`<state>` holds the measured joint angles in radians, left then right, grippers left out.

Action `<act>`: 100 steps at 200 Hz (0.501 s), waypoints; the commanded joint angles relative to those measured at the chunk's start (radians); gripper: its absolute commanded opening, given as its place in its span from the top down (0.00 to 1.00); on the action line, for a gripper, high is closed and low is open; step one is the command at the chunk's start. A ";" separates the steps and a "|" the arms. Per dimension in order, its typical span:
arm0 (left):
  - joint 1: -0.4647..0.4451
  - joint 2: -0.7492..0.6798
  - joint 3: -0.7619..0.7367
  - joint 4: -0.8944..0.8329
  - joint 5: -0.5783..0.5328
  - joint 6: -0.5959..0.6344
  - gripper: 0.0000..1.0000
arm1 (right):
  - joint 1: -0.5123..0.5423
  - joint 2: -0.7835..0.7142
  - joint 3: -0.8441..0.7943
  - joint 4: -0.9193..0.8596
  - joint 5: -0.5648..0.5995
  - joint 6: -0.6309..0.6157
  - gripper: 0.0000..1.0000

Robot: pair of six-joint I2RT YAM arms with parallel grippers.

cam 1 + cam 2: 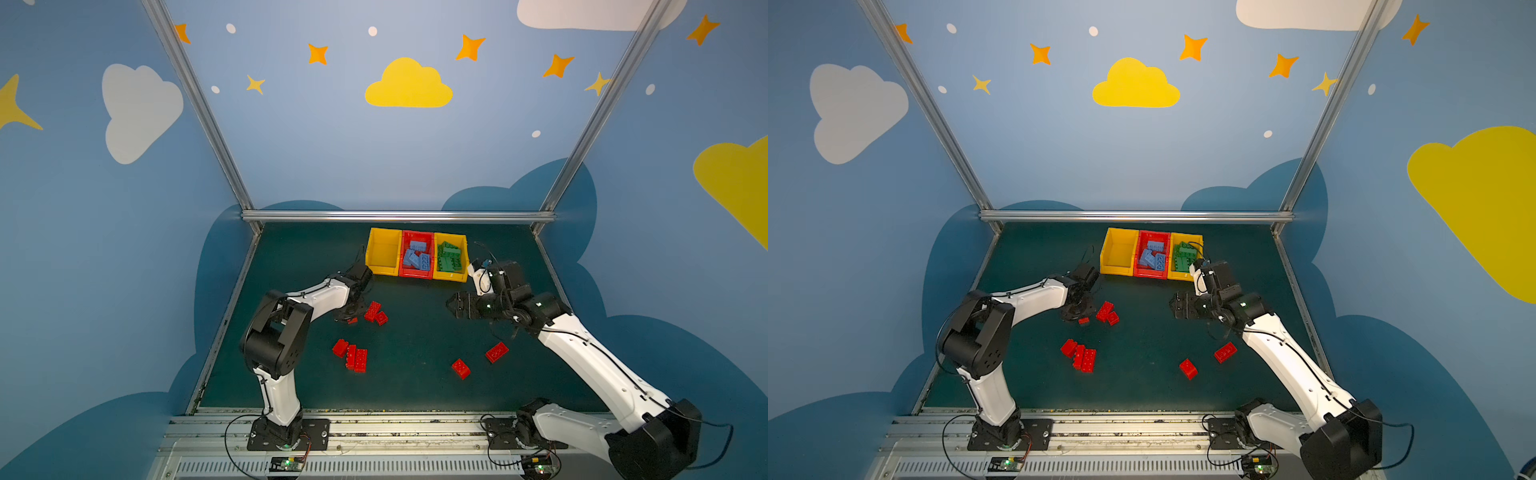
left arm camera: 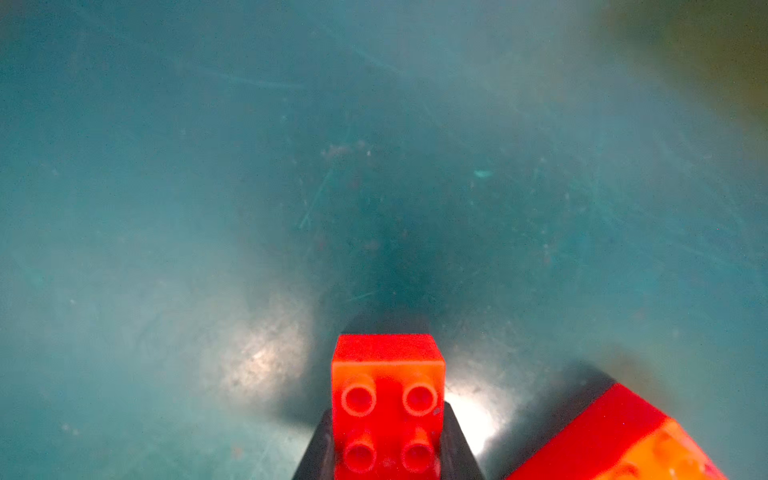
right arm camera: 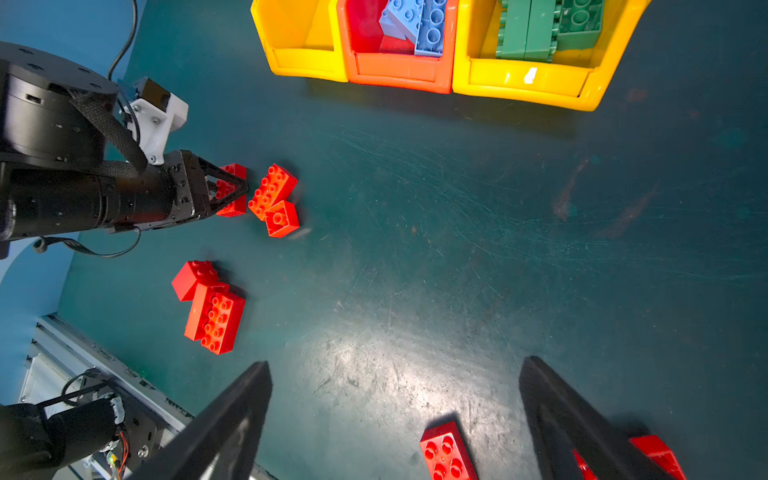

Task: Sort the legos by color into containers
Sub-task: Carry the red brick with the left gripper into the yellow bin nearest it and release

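Dark green desk point(image 1: 415, 390) carries, nearest, two single red bricks point(image 1: 460, 368) toward the right arm point(image 1: 582, 353) and a touching red trio point(image 1: 351, 356) toward the left. Beyond these the left arm point(image 1: 324, 293) bends steeply down, left fingers point(image 3: 244, 187) clamped on a small red brick point(image 2: 388, 407) at desk level, just beside a red pair point(image 1: 376, 312). Right fingers point(image 1: 451, 305) hover level, spread wide, pointing inward. Farthest, the bins point(image 1: 415, 272) hold blue bricks point(image 1: 415, 255) and green bricks point(image 1: 449, 257).
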<state>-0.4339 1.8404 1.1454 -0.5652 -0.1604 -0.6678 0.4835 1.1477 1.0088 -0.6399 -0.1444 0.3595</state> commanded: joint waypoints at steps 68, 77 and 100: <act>-0.001 0.230 0.661 -0.296 -0.033 0.143 0.86 | -0.037 0.051 0.005 0.040 -0.045 0.017 0.09; -0.002 0.291 0.776 -0.331 -0.033 0.161 0.85 | -0.042 0.059 0.004 0.045 -0.053 0.022 0.09; 0.001 0.464 1.091 -0.427 -0.042 0.201 0.85 | -0.048 0.079 -0.002 0.066 -0.074 0.038 0.09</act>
<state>-0.4347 2.1612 2.0003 -0.8333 -0.1761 -0.5392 0.4438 1.2087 1.0088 -0.6064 -0.1871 0.3752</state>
